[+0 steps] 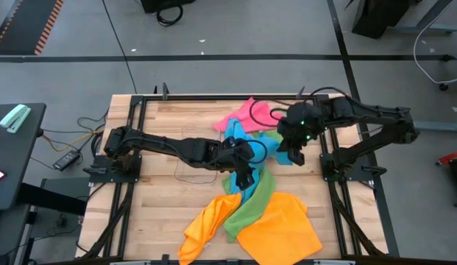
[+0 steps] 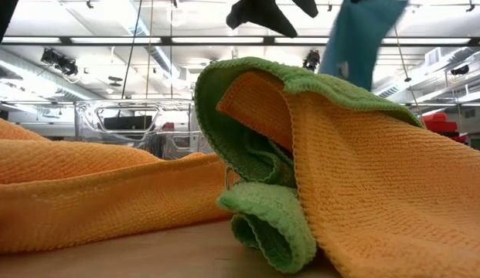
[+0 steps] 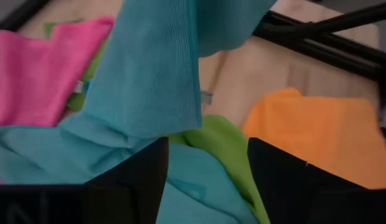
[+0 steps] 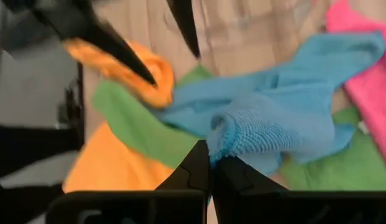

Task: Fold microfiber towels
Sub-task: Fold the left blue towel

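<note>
**Blue towel lifted out of the pile**

The right gripper (image 4: 209, 163) is closed on a bunched part of the blue towel (image 4: 286, 106) and holds it above the heap in the middle of the wooden table (image 1: 162, 199). The left gripper (image 3: 205, 171) stands open just beside the hanging blue cloth, with nothing between its 2 fingers. A good next move is probably to catch 1 free corner and spread the towel flat. Pink (image 1: 250, 114), green (image 1: 254, 202) and orange (image 1: 280, 228) towels lie tangled below. Grey floor surrounds the table.
</note>
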Robot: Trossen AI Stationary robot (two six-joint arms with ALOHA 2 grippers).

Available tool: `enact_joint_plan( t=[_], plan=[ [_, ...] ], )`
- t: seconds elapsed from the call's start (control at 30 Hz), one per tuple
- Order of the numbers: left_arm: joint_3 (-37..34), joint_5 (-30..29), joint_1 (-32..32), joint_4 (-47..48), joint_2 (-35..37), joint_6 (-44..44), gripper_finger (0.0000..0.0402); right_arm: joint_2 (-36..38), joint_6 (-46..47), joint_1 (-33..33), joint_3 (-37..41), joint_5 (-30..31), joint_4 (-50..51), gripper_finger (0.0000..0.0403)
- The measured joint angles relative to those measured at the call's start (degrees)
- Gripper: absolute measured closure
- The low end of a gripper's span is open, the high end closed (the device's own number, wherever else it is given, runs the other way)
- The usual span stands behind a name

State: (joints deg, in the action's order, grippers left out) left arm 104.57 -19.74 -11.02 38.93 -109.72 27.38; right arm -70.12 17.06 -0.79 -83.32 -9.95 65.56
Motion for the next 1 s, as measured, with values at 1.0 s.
enact_joint_plan(
  t=[1.0],
  plan=[
    [0.0, -28.29, -2.77, -3.06, -0.18, -1.05, 0.0142, -1.43, 9.6, -0.53, -13.98, 2.64, -7.46, 0.0391]
  ],
)
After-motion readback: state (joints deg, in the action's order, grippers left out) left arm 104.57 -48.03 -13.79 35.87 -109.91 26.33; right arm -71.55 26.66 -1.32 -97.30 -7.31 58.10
